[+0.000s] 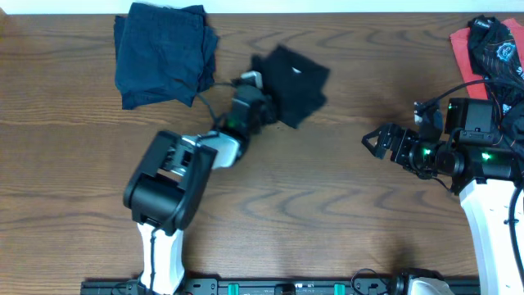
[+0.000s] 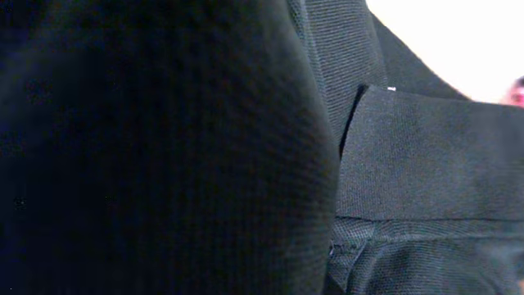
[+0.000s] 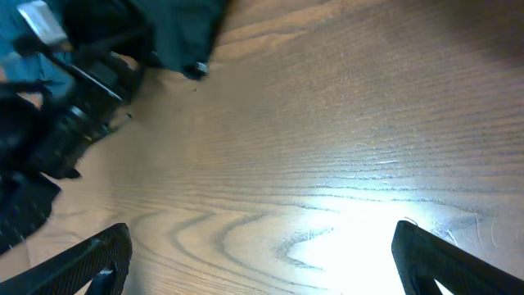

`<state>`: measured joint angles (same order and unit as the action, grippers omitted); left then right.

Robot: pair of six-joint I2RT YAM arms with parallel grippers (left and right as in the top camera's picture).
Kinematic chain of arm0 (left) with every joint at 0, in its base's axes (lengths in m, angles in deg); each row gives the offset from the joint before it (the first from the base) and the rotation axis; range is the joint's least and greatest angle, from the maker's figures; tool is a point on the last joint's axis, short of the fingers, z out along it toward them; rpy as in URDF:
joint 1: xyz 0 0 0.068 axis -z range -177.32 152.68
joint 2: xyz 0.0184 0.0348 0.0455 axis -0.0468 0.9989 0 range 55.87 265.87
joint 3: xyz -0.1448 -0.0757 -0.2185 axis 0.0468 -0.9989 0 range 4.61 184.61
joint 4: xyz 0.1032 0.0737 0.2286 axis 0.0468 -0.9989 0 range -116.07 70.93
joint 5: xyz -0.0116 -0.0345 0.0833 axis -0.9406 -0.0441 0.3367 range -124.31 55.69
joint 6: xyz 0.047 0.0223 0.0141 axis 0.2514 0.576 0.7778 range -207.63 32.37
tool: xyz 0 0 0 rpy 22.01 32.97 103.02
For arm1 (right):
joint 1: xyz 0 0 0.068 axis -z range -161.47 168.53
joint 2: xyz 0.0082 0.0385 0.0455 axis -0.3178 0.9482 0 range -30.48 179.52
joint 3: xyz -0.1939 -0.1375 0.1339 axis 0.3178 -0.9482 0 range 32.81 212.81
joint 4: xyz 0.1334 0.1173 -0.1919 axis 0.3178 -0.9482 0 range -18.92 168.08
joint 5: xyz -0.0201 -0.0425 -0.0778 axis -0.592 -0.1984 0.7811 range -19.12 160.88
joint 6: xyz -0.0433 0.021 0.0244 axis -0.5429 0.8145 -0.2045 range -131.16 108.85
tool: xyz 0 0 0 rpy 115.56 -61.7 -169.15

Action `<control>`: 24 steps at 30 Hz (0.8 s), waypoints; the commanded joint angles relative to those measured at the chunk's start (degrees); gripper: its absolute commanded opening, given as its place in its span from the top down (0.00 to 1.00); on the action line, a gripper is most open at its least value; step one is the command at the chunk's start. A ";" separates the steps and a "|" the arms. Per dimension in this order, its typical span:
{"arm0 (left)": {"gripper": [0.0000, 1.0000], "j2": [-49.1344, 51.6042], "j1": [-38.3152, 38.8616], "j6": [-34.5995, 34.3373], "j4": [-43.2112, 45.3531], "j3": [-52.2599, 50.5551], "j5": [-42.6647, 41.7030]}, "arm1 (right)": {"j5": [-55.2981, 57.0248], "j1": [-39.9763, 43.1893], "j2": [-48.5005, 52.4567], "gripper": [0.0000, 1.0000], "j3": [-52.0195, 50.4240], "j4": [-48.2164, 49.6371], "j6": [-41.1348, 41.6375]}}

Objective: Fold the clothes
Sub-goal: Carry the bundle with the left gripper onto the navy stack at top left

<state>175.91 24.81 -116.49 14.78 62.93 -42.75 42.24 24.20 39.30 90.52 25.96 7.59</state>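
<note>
A small black T-shirt (image 1: 295,82) with a tiny white mark is being moved, folded, at the table's centre back. My left gripper (image 1: 254,88) sits at its left edge, shut on the fabric. Black cloth (image 2: 164,147) with a hem (image 2: 426,156) fills the left wrist view and hides the fingers. A dark navy T-shirt (image 1: 164,53) lies folded at the back left. More clothes (image 1: 491,45), black with coral-red parts, are heaped at the far right edge. My right gripper (image 1: 372,141) (image 3: 262,270) stands open over bare wood, right of centre, with nothing between its fingers (image 3: 82,262).
The wooden table (image 1: 327,205) runs across the whole view. The right wrist view shows the left arm (image 3: 74,106) and a corner of the black T-shirt (image 3: 180,29) far ahead. The right arm's body (image 1: 483,156) sits below the heap.
</note>
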 commanded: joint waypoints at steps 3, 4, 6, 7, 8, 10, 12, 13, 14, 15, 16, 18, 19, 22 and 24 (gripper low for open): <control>0.94 2.75 -5.79 20.59 -1.42 3.54 4.35 | 0.39 0.37 -0.39 0.01 0.96 -0.50 -1.27; 0.94 2.75 -6.32 22.64 -1.42 4.37 4.37 | 0.42 0.37 -0.39 0.01 0.96 -0.50 -1.25; 0.94 2.75 -7.15 26.40 -1.44 6.03 4.39 | 1.05 0.37 -0.39 0.01 0.96 -0.63 -1.25; 0.94 2.75 -7.56 28.26 -1.55 7.02 4.42 | 1.55 0.37 -0.39 0.01 0.96 -0.72 -1.22; 0.94 2.75 -7.89 29.49 -1.70 7.87 4.44 | 2.12 0.37 -0.39 0.01 0.96 -0.85 -1.22; 0.94 2.75 -8.52 31.45 -2.14 9.75 4.46 | 3.06 0.37 -0.39 0.01 0.96 -1.18 -1.22; 0.94 2.75 -8.98 32.20 -3.06 11.52 5.16 | 3.82 0.37 -0.39 0.01 0.96 -1.53 -1.22; 0.94 2.75 -9.22 32.63 -3.76 12.55 5.64 | 4.13 0.37 -0.39 0.01 0.96 -1.70 -1.22; 0.94 2.73 -9.35 33.29 -4.24 13.31 5.84 | 4.42 0.37 -0.39 0.01 0.96 -1.81 -1.22; 0.94 2.69 -9.51 33.92 -4.50 13.99 6.14 | 4.50 0.37 -0.39 0.01 0.96 -1.90 -1.22; 0.94 2.64 -9.62 34.84 -4.63 14.69 6.21 | 4.48 0.37 -0.39 0.01 0.96 -1.92 -1.22; 0.94 2.54 -9.81 35.30 -4.63 15.82 6.86 | 4.48 0.37 -0.39 0.01 0.96 -1.95 -1.22; 0.94 2.51 -9.94 35.52 -4.59 16.37 7.93 | 4.48 0.37 -0.39 0.01 0.96 -1.97 -1.22; 0.94 2.29 -10.21 35.52 -4.59 17.86 12.07 | 4.50 0.37 -0.39 0.01 0.96 -2.47 -1.22; 0.94 2.01 -10.64 35.52 -4.61 18.80 13.75 | 4.87 0.37 -0.39 0.01 0.96 -3.06 -1.25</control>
<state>178.30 15.24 -82.65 9.42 78.95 -34.10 46.37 24.20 39.30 90.52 23.36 7.43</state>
